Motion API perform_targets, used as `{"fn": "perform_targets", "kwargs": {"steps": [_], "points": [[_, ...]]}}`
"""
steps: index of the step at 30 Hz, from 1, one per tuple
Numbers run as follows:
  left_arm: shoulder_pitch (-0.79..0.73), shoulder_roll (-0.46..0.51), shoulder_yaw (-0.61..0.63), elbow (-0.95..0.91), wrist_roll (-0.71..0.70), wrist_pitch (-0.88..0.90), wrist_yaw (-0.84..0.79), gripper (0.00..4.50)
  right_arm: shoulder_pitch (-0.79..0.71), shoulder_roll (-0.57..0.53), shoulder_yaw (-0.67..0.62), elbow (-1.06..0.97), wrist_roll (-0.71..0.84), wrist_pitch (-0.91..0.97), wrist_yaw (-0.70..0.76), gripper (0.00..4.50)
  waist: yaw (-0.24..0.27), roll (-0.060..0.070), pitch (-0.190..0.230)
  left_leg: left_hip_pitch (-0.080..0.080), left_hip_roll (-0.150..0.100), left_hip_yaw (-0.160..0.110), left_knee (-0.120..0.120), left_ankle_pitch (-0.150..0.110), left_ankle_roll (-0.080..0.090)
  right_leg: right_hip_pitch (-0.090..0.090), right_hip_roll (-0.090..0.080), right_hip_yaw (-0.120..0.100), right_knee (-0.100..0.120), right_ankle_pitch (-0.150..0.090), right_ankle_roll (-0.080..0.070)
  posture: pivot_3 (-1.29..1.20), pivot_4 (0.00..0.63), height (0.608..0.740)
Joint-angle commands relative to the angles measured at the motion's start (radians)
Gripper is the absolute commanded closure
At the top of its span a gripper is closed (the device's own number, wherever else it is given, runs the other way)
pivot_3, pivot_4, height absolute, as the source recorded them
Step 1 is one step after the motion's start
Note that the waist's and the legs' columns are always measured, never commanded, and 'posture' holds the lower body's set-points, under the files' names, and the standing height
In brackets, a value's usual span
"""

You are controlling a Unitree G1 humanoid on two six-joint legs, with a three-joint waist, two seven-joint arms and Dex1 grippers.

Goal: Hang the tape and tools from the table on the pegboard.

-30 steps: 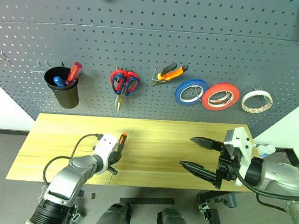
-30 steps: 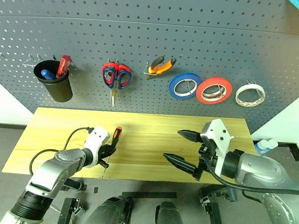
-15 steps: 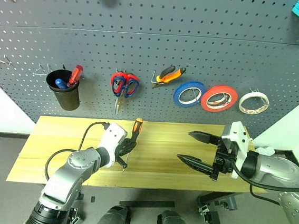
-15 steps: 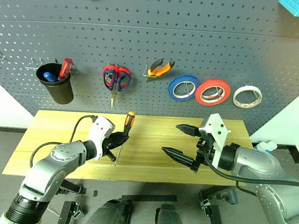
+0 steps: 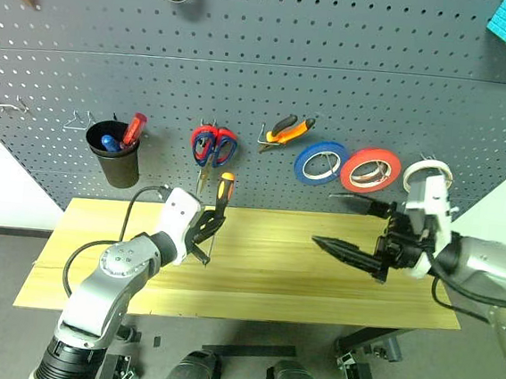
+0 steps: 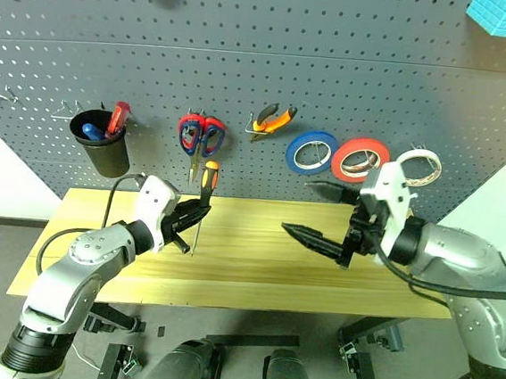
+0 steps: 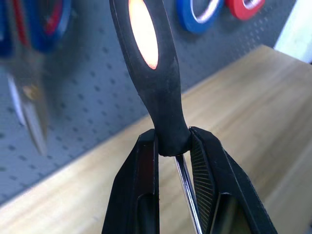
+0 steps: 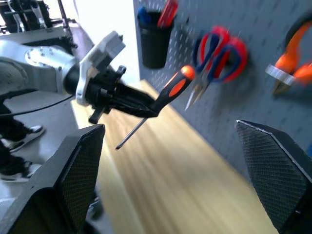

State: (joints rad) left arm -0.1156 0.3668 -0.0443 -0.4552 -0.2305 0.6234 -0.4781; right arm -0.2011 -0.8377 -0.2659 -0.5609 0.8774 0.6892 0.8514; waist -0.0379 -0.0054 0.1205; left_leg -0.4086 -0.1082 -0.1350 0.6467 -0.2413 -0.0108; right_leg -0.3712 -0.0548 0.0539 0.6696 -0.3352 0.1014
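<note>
Left tool (image 5: 206, 232) clenched on the screwdriver (image 5: 219, 202), lifted off the desk (image 5: 316, 276); right tool (image 5: 350, 226) gapes, holding nothing. Next: carry it up to the pegboard (image 5: 334, 90) cup (image 5: 117, 154).

Silver arms, white wrists, black-fingered tools, black cables.

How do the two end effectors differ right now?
The left end effector is shut on the screwdriver, gripping the base of its black-and-orange handle with the shaft pointing down; the right end effector is wide open and holds nothing. The left is nearer the scissors, the right nearer the tape. Both hover above the table.
</note>
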Motion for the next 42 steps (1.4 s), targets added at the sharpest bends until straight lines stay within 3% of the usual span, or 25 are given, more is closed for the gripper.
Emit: {"fn": "perform_targets", "kwargs": {"steps": [1,18,31,42], "points": [[-0.038,0.010,0.040,-0.031,-0.014,-0.048,0.002,3.94,-0.038,-0.021,-0.058,-0.002,0.052,0.000,0.010,0.00,0.000,-0.001,-0.005,0.000,0.000,0.000,0.000,0.000,0.000,0.000,0.000,0.000,0.000,0.000,0.000,-0.10,0.038,0.717],[-0.129,0.045,0.140,-0.093,-0.028,-0.076,0.042,3.94,-0.125,-0.061,-0.088,0.079,0.072,-0.028,0.056,0.00,-0.001,-0.001,-0.038,0.000,0.000,0.000,0.002,0.000,0.000,0.001,0.000,0.000,0.001,0.000,0.000,-0.08,0.006,0.717],[-0.202,0.168,0.310,-0.127,-0.046,-0.133,0.050,3.94,-0.154,-0.051,-0.045,0.146,-0.005,-0.073,0.112,0.00,-0.001,0.000,-0.052,0.001,0.000,0.000,0.002,0.000,0.000,0.001,0.000,0.000,0.003,0.000,0.000,-0.06,0.000,0.717],[-0.248,0.245,0.416,0.074,-0.004,-0.428,0.037,3.94,-0.159,-0.043,-0.027,0.164,-0.035,-0.089,0.127,0.00,0.020,0.002,-0.056,0.001,0.000,0.001,0.002,0.000,0.000,0.000,0.000,0.000,0.003,0.000,0.000,-0.06,0.000,0.717]]}}
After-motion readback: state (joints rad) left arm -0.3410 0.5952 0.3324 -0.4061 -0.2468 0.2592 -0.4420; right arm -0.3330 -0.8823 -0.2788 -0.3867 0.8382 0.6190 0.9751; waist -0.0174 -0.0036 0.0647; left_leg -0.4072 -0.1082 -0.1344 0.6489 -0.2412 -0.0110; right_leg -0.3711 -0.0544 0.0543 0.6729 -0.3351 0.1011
